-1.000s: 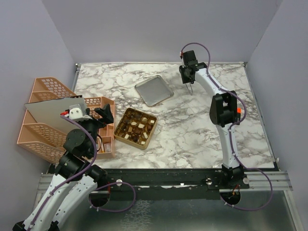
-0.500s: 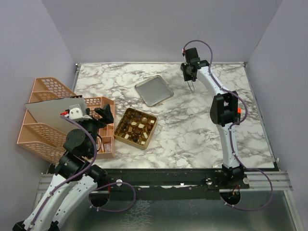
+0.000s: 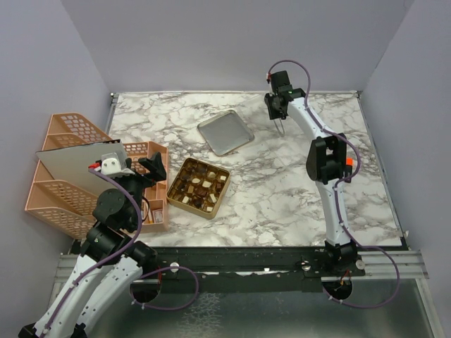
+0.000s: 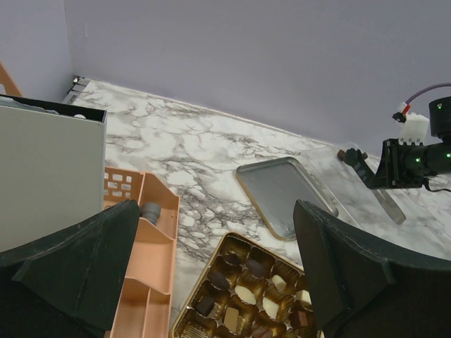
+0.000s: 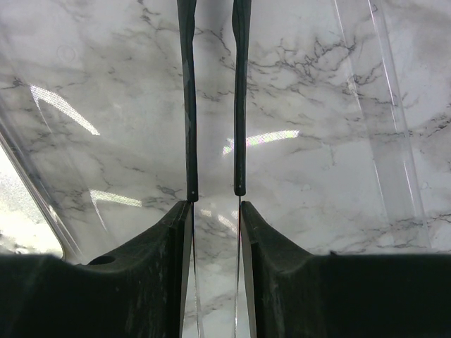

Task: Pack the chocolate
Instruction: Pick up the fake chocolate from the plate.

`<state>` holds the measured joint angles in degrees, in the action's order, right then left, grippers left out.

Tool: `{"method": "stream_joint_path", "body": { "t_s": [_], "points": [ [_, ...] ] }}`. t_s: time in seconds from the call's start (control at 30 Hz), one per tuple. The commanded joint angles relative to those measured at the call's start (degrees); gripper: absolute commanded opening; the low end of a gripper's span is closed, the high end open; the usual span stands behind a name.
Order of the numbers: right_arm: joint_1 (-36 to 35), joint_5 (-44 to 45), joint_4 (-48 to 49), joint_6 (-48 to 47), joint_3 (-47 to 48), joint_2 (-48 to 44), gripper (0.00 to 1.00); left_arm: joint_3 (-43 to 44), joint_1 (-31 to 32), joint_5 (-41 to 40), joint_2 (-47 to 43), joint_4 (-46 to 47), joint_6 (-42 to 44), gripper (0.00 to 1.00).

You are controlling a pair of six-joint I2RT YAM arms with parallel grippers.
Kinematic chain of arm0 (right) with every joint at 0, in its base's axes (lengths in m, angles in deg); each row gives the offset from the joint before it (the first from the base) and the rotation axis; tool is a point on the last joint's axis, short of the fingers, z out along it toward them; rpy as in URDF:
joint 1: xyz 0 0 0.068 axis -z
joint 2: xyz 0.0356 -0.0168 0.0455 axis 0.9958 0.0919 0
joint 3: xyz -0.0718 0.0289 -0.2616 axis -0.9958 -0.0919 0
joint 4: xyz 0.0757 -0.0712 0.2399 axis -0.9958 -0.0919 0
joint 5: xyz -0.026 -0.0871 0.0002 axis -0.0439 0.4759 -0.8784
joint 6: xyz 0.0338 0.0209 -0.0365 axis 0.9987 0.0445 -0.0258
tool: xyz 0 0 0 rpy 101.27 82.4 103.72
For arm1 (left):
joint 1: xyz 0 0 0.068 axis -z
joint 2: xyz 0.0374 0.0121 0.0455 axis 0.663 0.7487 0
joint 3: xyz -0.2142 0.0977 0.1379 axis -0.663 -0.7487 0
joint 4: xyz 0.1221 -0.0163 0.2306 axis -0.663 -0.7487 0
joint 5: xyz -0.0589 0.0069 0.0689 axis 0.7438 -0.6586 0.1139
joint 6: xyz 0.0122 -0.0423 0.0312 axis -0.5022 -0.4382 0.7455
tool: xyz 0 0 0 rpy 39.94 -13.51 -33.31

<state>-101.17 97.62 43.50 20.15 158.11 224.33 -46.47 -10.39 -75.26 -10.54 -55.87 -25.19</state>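
The chocolate (image 3: 200, 185) lies as several dark, light brown and cream pieces in the compartments of a golden tray (image 3: 173, 184) at the table's centre left; in the left wrist view the chocolate (image 4: 248, 294) shows low between the fingers. My left gripper (image 3: 152, 167) hovers just left of the tray, open and empty (image 4: 218, 282). My right gripper (image 3: 277, 104) is at the far side of the table, shut on metal tweezers (image 5: 187, 105) with black tips. The tweezers (image 3: 281, 128) point down over a clear plastic sheet (image 5: 338, 141). Nothing sits between the tweezer tips.
A silver metal lid (image 3: 225, 132) lies upside down between the tray and the right gripper. Peach desk organisers (image 3: 67, 176) and a grey binder (image 4: 49, 183) stand at the left edge. The clear plastic sheet (image 4: 352, 184) rests beside the silver lid.
My right gripper with the tweezers has shifted slightly toward the far edge of the table. The left arm has not moved.
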Motion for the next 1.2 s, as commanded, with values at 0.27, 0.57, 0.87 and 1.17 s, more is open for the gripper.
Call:
{"method": "stream_joint_path", "body": {
  "t_s": [0.27,0.57,0.87,1.17],
  "points": [
    [0.28,-2.50,-0.74,0.73,3.36,3.12,0.35,-0.58,-0.13,0.14,-0.12,0.92,0.11,0.99],
    [0.32,-0.96,-0.55,0.73,5.40,5.72,0.35,-0.65,-0.18,0.05,-0.12,1.02,0.20,0.99],
    [0.27,-0.41,0.07,0.73,7.39,7.22,0.35,-0.65,-0.19,0.16,0.06,1.26,0.24,0.99],
    [0.25,0.66,1.45,0.70,8.47,7.48,0.35,-0.67,-0.20,0.14,0.06,1.26,0.29,0.99]
  ]
}}
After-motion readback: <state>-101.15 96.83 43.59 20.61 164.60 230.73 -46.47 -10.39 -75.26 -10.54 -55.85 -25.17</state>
